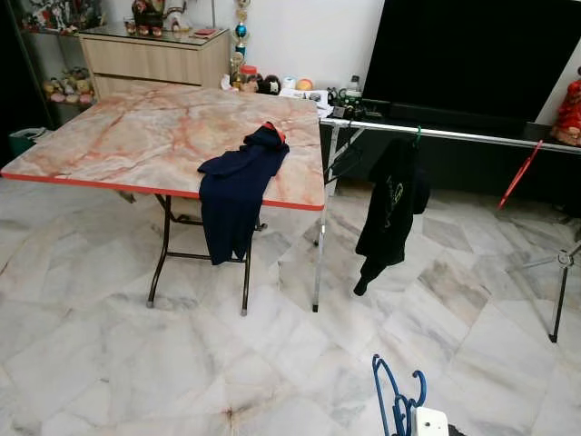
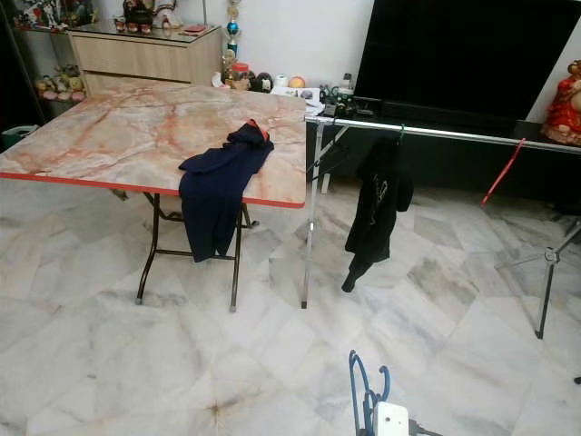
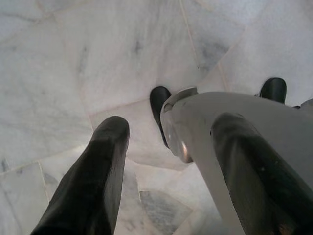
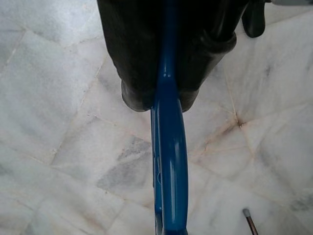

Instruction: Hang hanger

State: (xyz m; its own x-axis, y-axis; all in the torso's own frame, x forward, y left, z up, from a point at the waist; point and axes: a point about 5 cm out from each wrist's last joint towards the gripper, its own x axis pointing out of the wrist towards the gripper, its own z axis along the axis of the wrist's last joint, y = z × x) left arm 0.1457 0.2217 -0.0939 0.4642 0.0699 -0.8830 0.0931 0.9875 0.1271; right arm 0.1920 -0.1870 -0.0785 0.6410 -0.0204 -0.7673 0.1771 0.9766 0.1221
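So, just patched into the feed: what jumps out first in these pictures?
The marble-patterned folding table with a navy garment draped over its near edge stands out first. To its right, a black garment hangs from the metal clothes rail, with a red hanger further along. Low in front, the right gripper is shut on a blue hanger above the marble floor.

Your left gripper [image 3: 171, 161]: two long black fingers [image 3: 93, 181], glossy, rounded tips, thick toward base. Between them you see silver-grey leg, smooth curved shell with brighter rim at knee end; two black rounded feet below it. Your right gripper [image 4: 166, 93]: two black fingers [image 4: 134, 54], blunt rounded ends, matte sheen. In head views, small white boxy wrist part [image 1: 428, 422] with rounded corners, dark piece beside it.
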